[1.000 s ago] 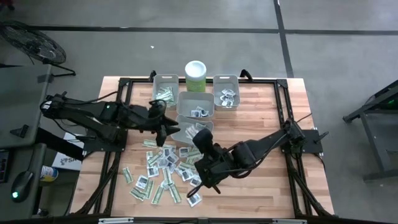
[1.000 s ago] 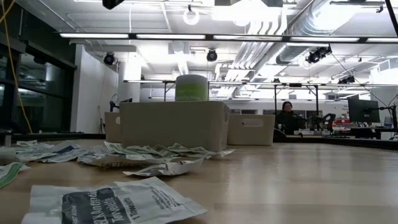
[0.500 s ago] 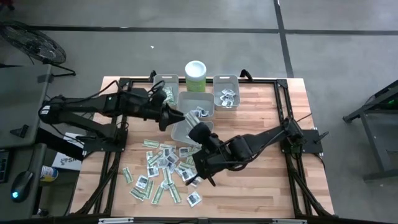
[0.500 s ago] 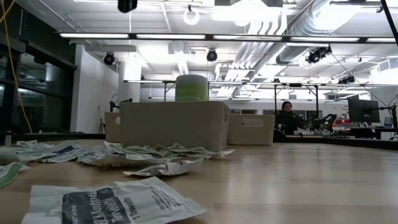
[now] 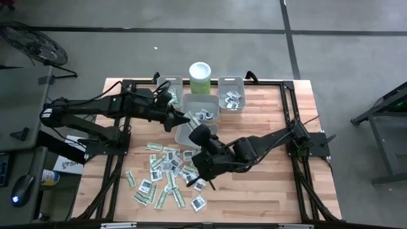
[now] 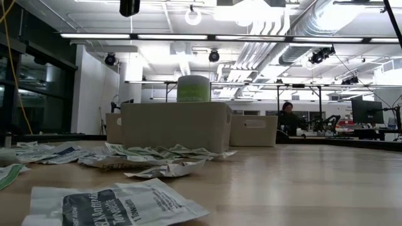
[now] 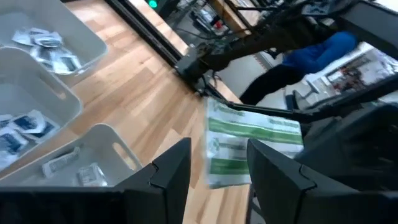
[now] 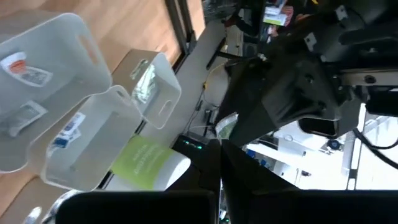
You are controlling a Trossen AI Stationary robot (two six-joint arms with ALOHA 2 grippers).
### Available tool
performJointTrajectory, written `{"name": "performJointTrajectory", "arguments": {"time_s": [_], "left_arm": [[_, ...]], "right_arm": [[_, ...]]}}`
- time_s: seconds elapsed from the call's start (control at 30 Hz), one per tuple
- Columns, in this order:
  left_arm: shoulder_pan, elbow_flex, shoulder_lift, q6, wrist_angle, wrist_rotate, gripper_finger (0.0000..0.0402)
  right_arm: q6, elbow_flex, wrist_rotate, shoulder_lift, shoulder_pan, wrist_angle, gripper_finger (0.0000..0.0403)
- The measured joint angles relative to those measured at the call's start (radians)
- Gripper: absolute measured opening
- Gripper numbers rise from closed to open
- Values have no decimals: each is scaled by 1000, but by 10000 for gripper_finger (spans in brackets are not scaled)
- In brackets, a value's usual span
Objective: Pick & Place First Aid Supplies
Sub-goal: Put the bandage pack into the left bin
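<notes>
With nothing between its fingers, the left tool point(image 5: 180, 118) hangs by the bins point(image 5: 198, 108), part open; the right tool point(image 5: 202, 178), clamped shut on a green-white strip packet, hangs over the pile.

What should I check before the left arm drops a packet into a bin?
1. Strip packet gripped in the left gripper jaws: not ok, the right gripper holds it.
2. Left gripper above the back-left bin, which holds matching strips: not ok, it hangs by the front bin.
3. Right gripper holding anything in its shut jaws: yes, the strip packet.
4. Clearance between the two arms near the front bin: cannot tell.
</notes>
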Motion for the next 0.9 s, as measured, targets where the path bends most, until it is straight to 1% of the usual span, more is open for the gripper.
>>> {"name": "performJointTrajectory", "arguments": {"time_s": [0.13, 0.2, 0.27, 0.37, 0.5, 0.57, 0.63, 0.8, 0.9], "left_arm": [[0, 0, 16, 0, 0, 1, 156], [0, -1, 19, 1, 4, -17, 154], [0, 0, 21, 13, 6, -21, 143], [0, 0, 23, 20, 2, -18, 107], [0, 0, 22, 53, -14, 2, 29], [0, 0, 22, 68, -11, 13, 9], [0, 0, 22, 79, -13, 24, 12], [0, 0, 22, 106, -17, 19, 4], [0, 0, 22, 126, -21, 17, 2]], "right_arm": [[-52, 0, -17, 0, -13, 57, 0], [-47, 0, -40, 0, -17, 60, 0], [-30, 0, -46, 0, -16, 60, 0], [-27, 0, -46, 1, -15, 59, 0], [0, 0, -65, 1, -15, 59, 0], [26, 0, -65, 1, -18, 59, 0], [49, 0, -54, 1, -20, 57, 0], [108, 0, -38, 1, -22, 57, 1], [167, 0, -11, 1, -22, 55, 8]]}}
